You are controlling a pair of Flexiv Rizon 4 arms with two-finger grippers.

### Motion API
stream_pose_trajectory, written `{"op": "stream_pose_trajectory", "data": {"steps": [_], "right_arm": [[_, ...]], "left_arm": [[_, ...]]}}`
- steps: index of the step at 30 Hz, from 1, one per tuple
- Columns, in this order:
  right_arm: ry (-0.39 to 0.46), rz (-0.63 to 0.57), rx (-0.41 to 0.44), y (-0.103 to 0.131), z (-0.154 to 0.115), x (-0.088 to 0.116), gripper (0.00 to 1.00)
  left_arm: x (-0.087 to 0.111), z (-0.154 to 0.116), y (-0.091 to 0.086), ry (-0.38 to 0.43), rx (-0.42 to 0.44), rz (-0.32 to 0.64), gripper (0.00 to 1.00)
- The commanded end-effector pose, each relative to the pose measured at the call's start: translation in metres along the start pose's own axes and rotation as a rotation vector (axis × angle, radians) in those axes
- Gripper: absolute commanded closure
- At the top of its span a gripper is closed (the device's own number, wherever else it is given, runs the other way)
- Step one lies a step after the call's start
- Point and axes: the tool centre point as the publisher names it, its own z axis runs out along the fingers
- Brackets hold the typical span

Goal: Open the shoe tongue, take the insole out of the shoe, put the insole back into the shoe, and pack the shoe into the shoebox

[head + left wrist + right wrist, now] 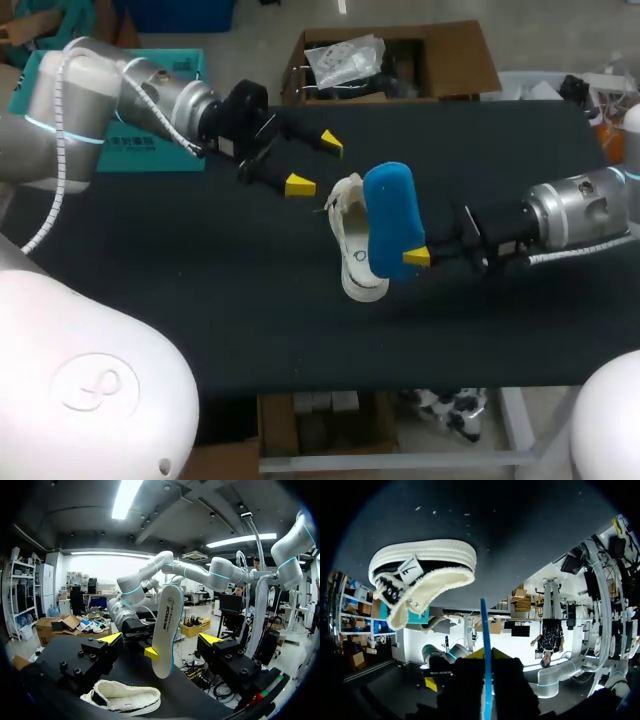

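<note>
Upright on its sole at centre frame, the white shoe (350, 270) rests on the black table (200, 290). Just right of it, the right gripper (415, 257) clamps the blue insole (392, 215), holding it upright above the shoe. Farther back, upper left of centre, the left gripper (315, 164) hangs with fingers (299, 184) spread, holding nothing.

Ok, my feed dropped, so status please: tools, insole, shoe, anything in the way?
Right tool shut on insole, held upright, apart from shoe. Left tool open, empty, beside shoe. Shoe on its sole. Nothing between insole and shoe.
</note>
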Motion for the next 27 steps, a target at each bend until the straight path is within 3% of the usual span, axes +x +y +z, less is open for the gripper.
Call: {"op": "stream_pose_trajectory", "data": {"steps": [1, 4, 7, 9, 15, 20, 27], "right_arm": [[0.002, 0.0, 0.001, 0.0, -0.001, -0.001, 1.0], [0.013, 0.007, -0.008, 0.0, -0.001, -0.001, 1.0], [-0.014, -0.033, 0.001, -0.005, 0.006, -0.005, 1.0], [-0.041, -0.062, 0.017, -0.008, 0.01, -0.013, 1.0], [-0.131, -0.126, -0.002, -0.018, 0.023, -0.031, 1.0], [-0.181, -0.174, -0.012, -0.023, 0.031, -0.04, 1.0], [-0.223, -0.243, 0.018, -0.03, 0.034, -0.054, 1.0]], "left_arm": [[0.0, 0.0, 0.002, 0.0, 0.005, 0.0, 0.0], [-0.006, -0.002, 0.005, 0.019, -0.017, 0.012, 0.0], [-0.016, -0.012, 0.009, 0.19, -0.032, 0.106, 0.0], [-0.02, -0.02, 0.01, 0.228, -0.072, 0.135, 0.0], [-0.021, -0.028, 0.016, 0.449, -0.125, 0.213, 0.0], [-0.018, -0.028, 0.024, 0.549, -0.148, 0.228, 0.0], [-0.017, -0.039, 0.034, 0.616, -0.136, 0.265, 0.0]]}}
